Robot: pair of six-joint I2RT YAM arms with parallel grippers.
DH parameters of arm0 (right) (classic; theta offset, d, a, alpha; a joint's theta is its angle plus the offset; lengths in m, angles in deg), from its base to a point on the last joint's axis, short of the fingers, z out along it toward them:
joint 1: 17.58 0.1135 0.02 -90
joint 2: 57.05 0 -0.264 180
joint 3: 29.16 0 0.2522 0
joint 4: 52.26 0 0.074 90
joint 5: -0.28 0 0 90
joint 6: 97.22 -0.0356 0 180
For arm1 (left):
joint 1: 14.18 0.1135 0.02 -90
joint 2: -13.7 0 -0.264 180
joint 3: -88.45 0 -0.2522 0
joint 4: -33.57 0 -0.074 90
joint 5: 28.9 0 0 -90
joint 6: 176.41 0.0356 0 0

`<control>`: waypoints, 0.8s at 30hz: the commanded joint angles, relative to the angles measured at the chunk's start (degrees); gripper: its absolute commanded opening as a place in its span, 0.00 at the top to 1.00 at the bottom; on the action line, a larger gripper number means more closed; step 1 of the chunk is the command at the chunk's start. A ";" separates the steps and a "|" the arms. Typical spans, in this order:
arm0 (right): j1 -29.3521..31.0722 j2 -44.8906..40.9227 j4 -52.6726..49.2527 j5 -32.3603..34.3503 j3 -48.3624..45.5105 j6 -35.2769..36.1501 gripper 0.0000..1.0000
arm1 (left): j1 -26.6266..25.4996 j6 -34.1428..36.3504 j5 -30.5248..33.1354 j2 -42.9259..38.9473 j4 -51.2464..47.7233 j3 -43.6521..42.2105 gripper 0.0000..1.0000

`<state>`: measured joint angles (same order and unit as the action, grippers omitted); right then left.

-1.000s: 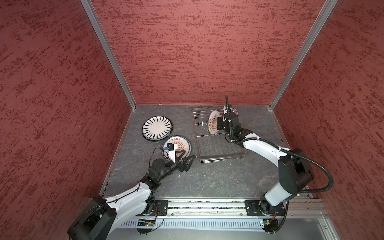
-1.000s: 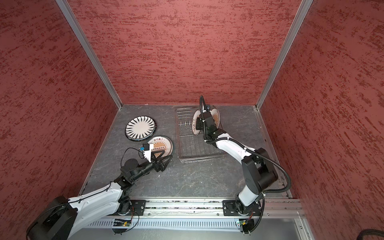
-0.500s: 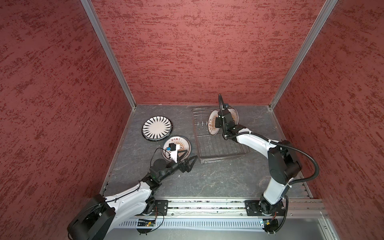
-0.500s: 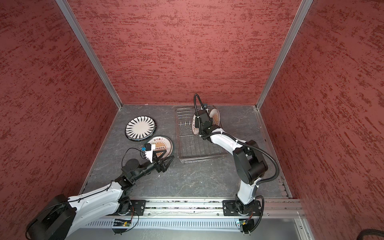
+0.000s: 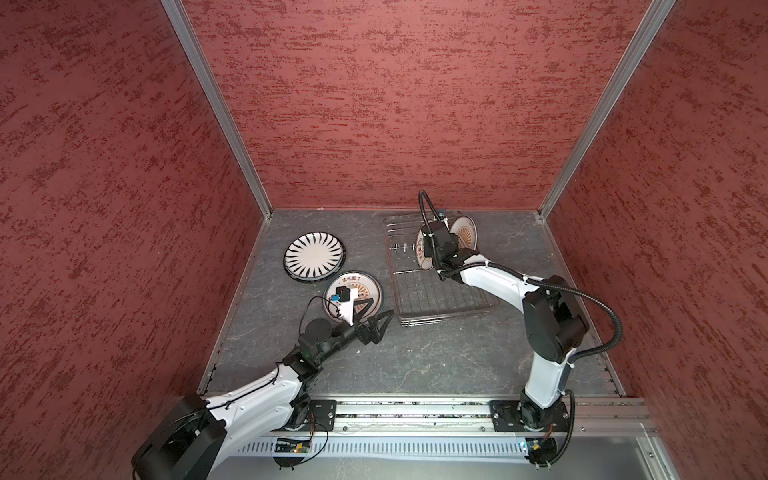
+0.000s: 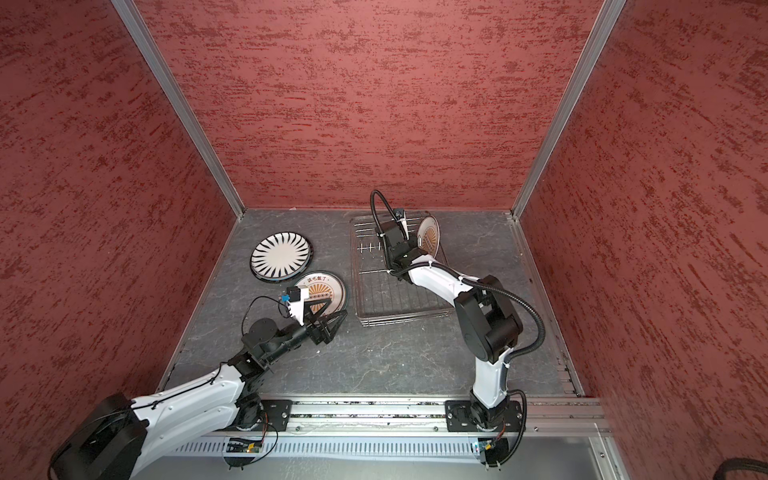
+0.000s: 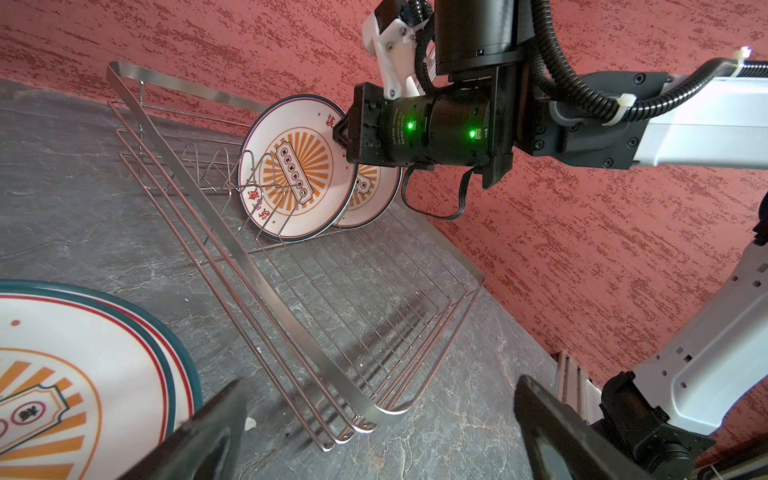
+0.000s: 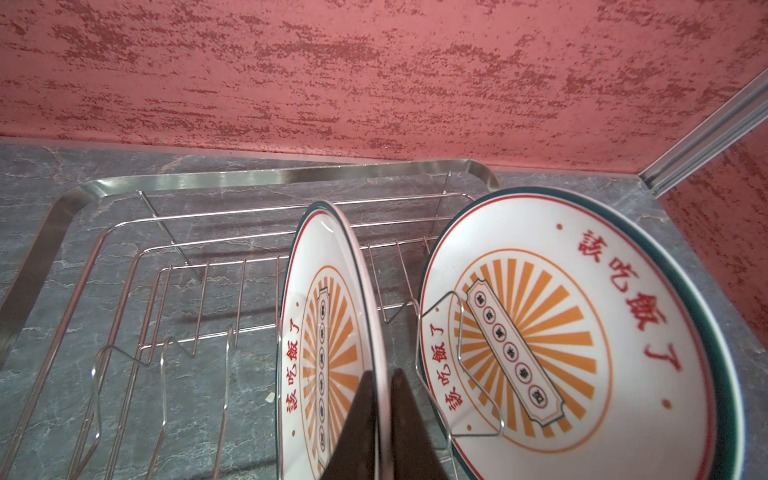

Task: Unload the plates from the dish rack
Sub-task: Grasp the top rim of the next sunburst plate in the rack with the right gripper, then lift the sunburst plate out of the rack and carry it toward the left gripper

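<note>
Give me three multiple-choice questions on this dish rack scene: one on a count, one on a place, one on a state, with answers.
1. How many plates stand in the dish rack? A. one B. two C. four
2. Where is the black-striped plate? A. in the rack B. stacked on another plate C. flat on the table, left of the rack
3. What is the right gripper doing? A. shut on the rim of the left racked sunburst plate B. open above the table C. holding the striped plate
Answers: 1 B: that plate and the right racked sunburst plate stand there. 2 C: it lies beside a flat sunburst plate. 3 A: both fingers pinch the rim.
</note>
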<state>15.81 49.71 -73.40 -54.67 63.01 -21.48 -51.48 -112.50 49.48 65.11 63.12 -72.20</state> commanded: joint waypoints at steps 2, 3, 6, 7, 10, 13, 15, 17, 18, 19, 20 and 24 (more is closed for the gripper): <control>0.36 0.48 -0.74 2.88 2.12 1.12 0.93 | -0.23 0.92 0.69 -0.18 -0.52 1.13 0.01; 0.43 0.30 -0.55 2.96 2.14 1.31 0.93 | -0.23 0.94 0.78 -0.16 -0.55 1.10 0.01; 0.61 -0.29 -0.02 3.23 2.07 2.11 0.94 | -0.23 0.92 1.04 -0.15 -0.62 1.11 0.01; 0.71 -0.46 0.23 3.51 2.02 2.33 0.95 | -0.23 0.95 0.99 -0.18 -0.60 1.10 0.01; 1.13 -1.49 1.52 4.32 1.66 3.40 0.96 | -0.23 0.91 1.06 -0.32 -0.65 1.09 0.01; 1.42 -2.48 2.21 5.49 1.57 4.34 0.97 | -0.23 0.91 1.22 -0.44 -0.77 1.11 0.01; 1.67 -3.28 2.84 6.20 1.11 4.88 0.97 | -0.23 0.90 1.32 -0.53 -0.88 1.02 0.00; 1.85 -4.13 3.39 6.60 0.75 5.44 0.97 | -0.23 0.92 1.42 -0.74 -1.00 1.01 0.01; 1.94 -4.66 3.79 6.69 0.40 5.68 0.98 | -0.23 0.95 1.47 -0.87 -1.02 1.00 0.01; 2.08 -5.20 4.24 6.83 0.01 5.92 0.98 | -0.23 0.90 1.48 -0.98 -1.05 0.92 0.01; 2.20 -5.62 4.59 6.96 -0.33 6.10 0.98 | -0.23 0.93 1.63 -1.10 -1.22 0.92 0.01; 2.56 -7.31 5.21 7.83 -1.54 6.44 0.98 | -0.23 0.87 1.85 -1.56 -1.46 0.78 0.01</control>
<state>18.01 45.90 -72.35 -49.91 62.20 -15.88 -51.48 -112.48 50.77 64.17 62.07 -72.20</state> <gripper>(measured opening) 0.074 0.994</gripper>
